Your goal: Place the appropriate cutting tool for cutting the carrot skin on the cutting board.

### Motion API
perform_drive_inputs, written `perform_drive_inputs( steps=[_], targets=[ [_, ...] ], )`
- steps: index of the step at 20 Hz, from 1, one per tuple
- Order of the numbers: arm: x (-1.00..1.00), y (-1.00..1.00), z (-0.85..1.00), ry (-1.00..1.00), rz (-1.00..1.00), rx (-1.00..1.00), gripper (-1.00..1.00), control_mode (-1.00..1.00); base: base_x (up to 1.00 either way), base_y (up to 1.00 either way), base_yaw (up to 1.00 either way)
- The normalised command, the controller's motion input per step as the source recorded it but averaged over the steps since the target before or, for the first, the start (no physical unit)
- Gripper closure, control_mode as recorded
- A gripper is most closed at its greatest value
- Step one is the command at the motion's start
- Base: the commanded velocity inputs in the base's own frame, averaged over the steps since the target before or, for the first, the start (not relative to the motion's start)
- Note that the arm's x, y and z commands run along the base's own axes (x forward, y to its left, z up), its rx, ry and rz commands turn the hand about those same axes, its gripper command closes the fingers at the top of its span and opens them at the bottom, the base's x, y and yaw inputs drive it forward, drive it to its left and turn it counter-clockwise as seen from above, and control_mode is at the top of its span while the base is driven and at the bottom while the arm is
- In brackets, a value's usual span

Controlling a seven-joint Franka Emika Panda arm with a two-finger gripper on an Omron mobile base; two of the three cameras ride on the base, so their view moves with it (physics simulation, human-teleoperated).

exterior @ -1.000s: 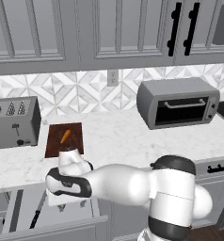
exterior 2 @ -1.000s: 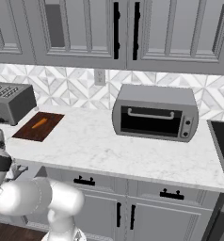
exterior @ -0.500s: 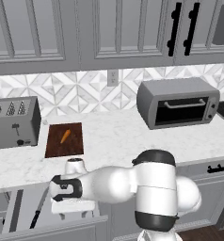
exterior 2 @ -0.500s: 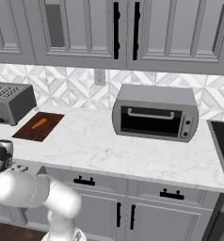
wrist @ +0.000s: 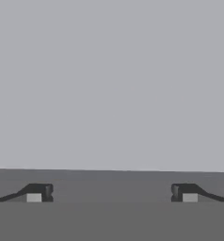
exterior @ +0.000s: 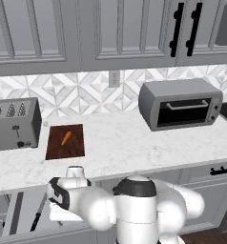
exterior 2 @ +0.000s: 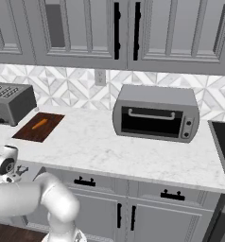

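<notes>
claw [wrist: 112,195]: spread wide, nothing between the tips; faces a plain grey surface at close range, low in front of the cabinets below the tabletop [exterior: 134,143] edge.
peeler: I cannot locate it from here; a slim dark-handled tool [exterior: 39,217] shows low left in what looks like an open drawer, likely the knife.
board [exterior: 64,141]: on the tabletop just right of the toaster [exterior: 13,125], carrot [exterior: 66,138] lying on it.
risk: grabbing the knife by mistake; peeler unseen.
risk: claw striking the grey surface, so close ahead.
</notes>
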Motion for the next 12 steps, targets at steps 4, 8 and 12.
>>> perform_drive_inputs(
  steps=[4,8,12],
  targets=[
    [-0.69,0.00,-0.07,0.08,-0.01,0.00,-1.00,-1.00,0.00,0.00,0.00],
    [-0.91,-0.11,-0.07,0.05,0.00,0.00,-1.00,-1.00,0.00,0.00,0.00],
    [-1.00,-0.16,-0.01,0.04,0.00,0.00,-1.00,-1.00,0.00,0.00,0.00]
  ],
)
